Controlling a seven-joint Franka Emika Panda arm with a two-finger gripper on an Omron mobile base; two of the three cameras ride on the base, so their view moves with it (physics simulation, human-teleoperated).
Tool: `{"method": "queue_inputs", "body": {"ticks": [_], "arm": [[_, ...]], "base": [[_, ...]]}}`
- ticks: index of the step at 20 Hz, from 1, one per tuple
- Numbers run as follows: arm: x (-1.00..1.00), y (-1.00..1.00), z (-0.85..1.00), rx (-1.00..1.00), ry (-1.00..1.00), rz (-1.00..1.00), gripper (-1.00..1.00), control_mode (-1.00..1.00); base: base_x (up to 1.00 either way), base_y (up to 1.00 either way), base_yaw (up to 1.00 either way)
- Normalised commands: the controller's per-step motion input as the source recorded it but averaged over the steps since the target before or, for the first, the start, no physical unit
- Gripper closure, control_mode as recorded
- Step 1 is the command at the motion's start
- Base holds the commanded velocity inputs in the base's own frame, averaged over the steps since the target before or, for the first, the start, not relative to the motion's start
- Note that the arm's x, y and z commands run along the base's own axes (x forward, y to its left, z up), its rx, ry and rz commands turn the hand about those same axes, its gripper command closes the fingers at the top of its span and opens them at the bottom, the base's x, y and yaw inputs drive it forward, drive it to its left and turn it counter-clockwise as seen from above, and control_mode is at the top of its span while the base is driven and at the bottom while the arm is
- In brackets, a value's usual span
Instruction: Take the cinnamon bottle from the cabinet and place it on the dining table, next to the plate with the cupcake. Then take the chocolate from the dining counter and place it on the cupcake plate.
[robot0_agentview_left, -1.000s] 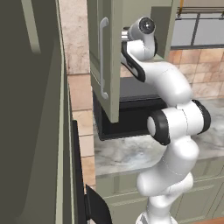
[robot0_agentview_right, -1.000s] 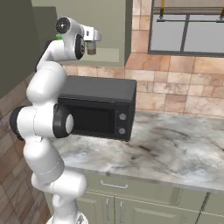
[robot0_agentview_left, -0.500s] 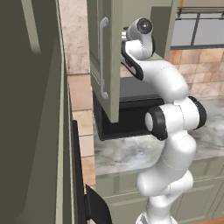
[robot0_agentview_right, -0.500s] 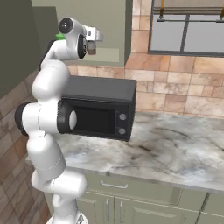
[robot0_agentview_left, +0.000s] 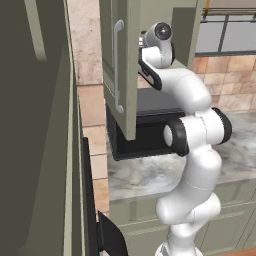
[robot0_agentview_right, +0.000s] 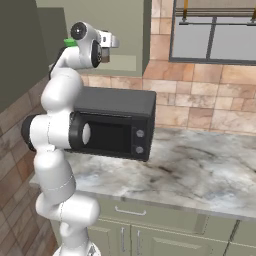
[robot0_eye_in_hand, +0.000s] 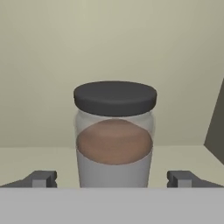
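Between my fingers, spread fully wide and holding nothing, stands the cinnamon bottle, upright on the pale shelf of the cabinet; neither fingertip touches it. Contents: brown powder beneath a dark grey cap, with a pale band round the lower body; I can read no writing on that band. Cabinet door open, its silver bar handle facing outward. Below, a black microwave rests on the veined marble surface.
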Motion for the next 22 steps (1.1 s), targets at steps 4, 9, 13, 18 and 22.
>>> {"method": "queue_inputs", "body": {"ticks": [4,9,13,18,22], "arm": [[0.20,0.00,-0.01,0.00,0.00,0.00,-1.00,-1.00],[0.19,0.00,0.00,0.00,0.00,0.00,-1.00,-1.00],[0.13,0.00,0.00,0.00,0.00,0.00,1.00,-1.00],[-0.09,0.00,-0.01,0.00,0.00,0.00,1.00,-1.00],[-0.89,0.17,-0.01,-0.02,0.00,0.05,1.00,-1.00]], "base": [[0.00,0.00,0.00],[0.00,0.00,0.00],[0.00,0.00,0.00],[0.00,0.00,0.00],[0.00,0.00,0.00]]}}
